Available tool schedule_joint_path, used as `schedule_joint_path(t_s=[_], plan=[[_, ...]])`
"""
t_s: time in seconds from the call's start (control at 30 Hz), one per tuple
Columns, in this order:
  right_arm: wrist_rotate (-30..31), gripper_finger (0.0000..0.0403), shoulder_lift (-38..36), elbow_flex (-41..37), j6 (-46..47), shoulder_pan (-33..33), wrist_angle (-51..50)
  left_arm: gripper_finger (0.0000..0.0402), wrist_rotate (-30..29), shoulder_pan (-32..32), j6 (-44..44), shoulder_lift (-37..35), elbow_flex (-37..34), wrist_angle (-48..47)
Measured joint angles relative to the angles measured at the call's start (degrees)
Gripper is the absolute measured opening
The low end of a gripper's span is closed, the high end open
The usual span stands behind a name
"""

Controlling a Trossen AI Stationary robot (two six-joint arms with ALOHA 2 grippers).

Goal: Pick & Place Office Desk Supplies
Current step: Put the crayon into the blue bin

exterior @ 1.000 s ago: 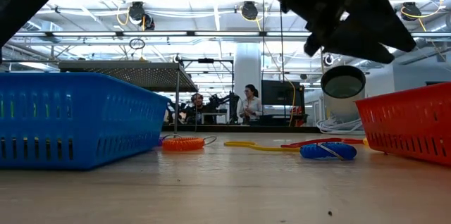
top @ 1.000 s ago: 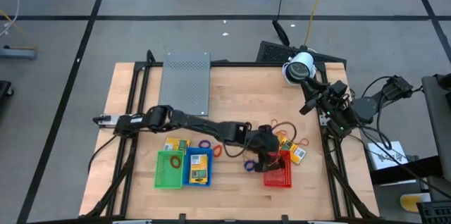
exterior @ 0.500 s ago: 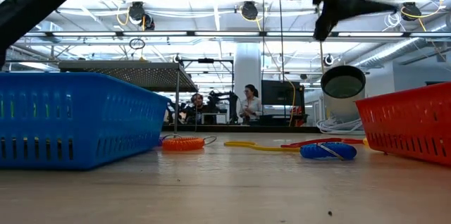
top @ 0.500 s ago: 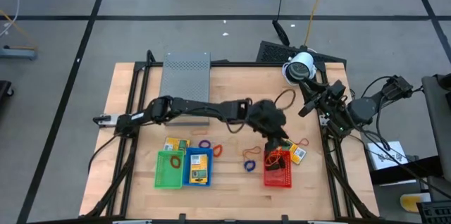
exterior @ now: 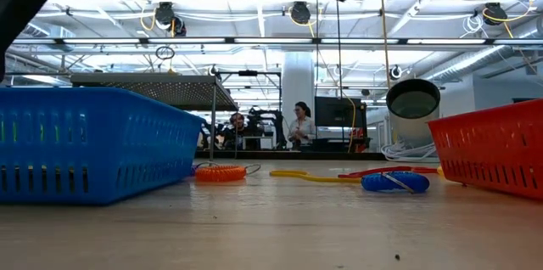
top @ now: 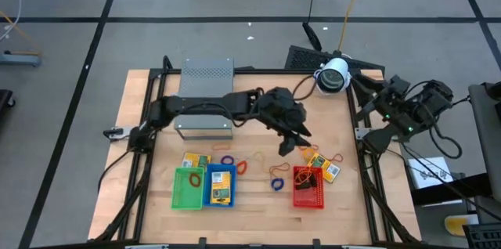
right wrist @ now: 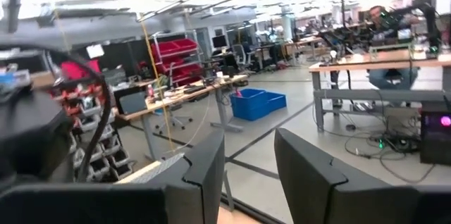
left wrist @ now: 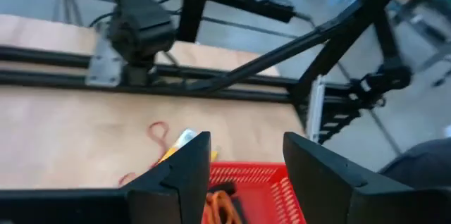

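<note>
High view: the left gripper (top: 291, 141) hangs above the bare wooden table (top: 258, 92), between the large grey perforated metal box (top: 206, 92) and the red plastic basket (top: 308, 188). Left wrist view confirms the state — its two dark fingers (left wrist: 180, 175) stand apart with nothing between them, and the red basket with orange loops inside shows past them. The right gripper (right wrist: 243, 175) is raised off the table's right edge, pointing into the room; its fingers are parted and empty.

Supplies lie toward the near edge of the table:
- a yellow-orange packet (top: 221, 184) in the blue plastic basket (top: 220, 196), which touches the green plastic basket (top: 187, 189)
- red, orange and blue rubber-band loops (top: 275, 182) loose on the wood between the blue and red baskets
- a yellow-orange packet (top: 324, 167) just beside the red basket
</note>
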Motion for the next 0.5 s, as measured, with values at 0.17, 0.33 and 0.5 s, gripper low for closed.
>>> schedule_joint_path(t_s=[0.17,0.33,0.5], plan=[[-0.1,0.0116,2.2,0.0,-1.2,3.4,-0.3,0.0186,-2.2,0.5,-1.5,-9.9,-14.3,7.0],[0.0,0.0116,5.4,0.0,-1.5,7.5,-0.3,0.0186,-3.0,1.3,-6.5,-23.2,-36.6,21.6],[3.2,0.0116,8.3,0.0,-1.5,9.7,0.3,0.0186,-7.1,1.4,-8.7,-37.4,-55.2,29.4]])
